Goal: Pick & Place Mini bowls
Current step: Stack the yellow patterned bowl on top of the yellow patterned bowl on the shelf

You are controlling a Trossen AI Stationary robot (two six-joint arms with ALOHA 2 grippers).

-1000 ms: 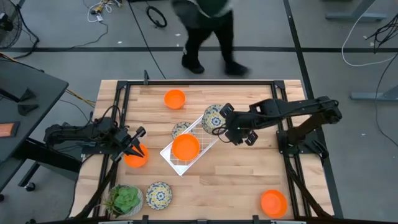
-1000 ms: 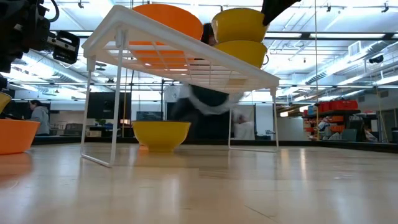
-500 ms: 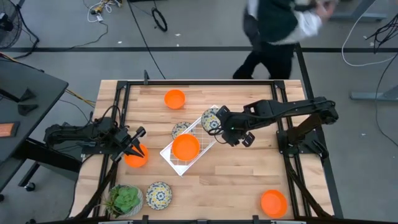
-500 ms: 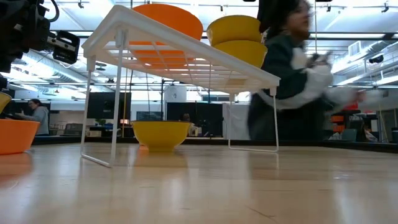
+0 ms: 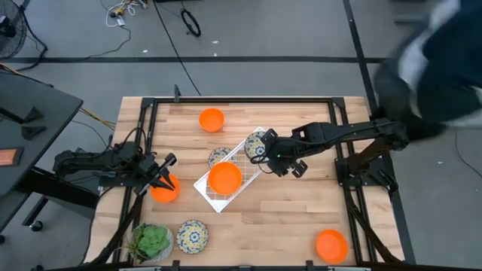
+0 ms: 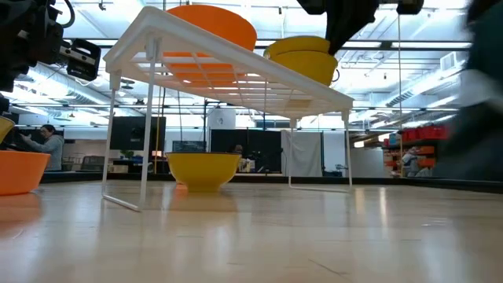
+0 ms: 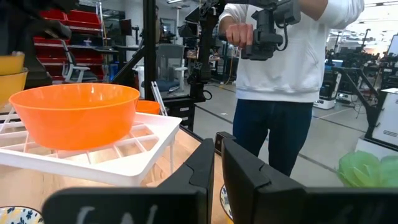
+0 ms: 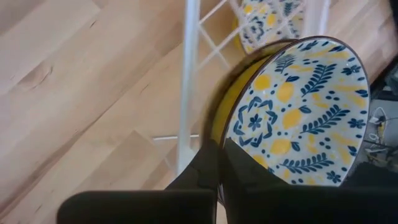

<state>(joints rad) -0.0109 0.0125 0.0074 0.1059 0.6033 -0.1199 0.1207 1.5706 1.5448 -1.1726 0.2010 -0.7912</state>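
High view: a person at the upper right is blurred and cut off by the frame edge, so only a dark shape shows; the left gripper [image 5: 164, 178] hovers well above an orange bowl [image 5: 164, 191] on the bench [image 5: 286, 226], its arm covering part of that bowl, and the nearly closed jaws are clear of the rim; the right gripper [image 5: 265, 149] has its jaws shut on the rim of a floral bowl [image 5: 256, 143] at the far end of the white wire rack [image 5: 205, 188]; in the right wrist view that bowl [image 8: 298, 112] is tilted on edge over the rack's wire, and a second floral one [image 8: 267, 18] shows through the grid below, cut off by the frame.

Count of mini bowls from above: four orange, namely one on the rack [image 5: 224, 178], one at the far edge [image 5: 212, 119], one near the right front corner [image 5: 331, 245], and the one below the left gripper; three floral, namely the held one, one half hidden under the rack [image 5: 218, 156], and one at the front [image 5: 192, 235] beside a potted plant [image 5: 153, 242].
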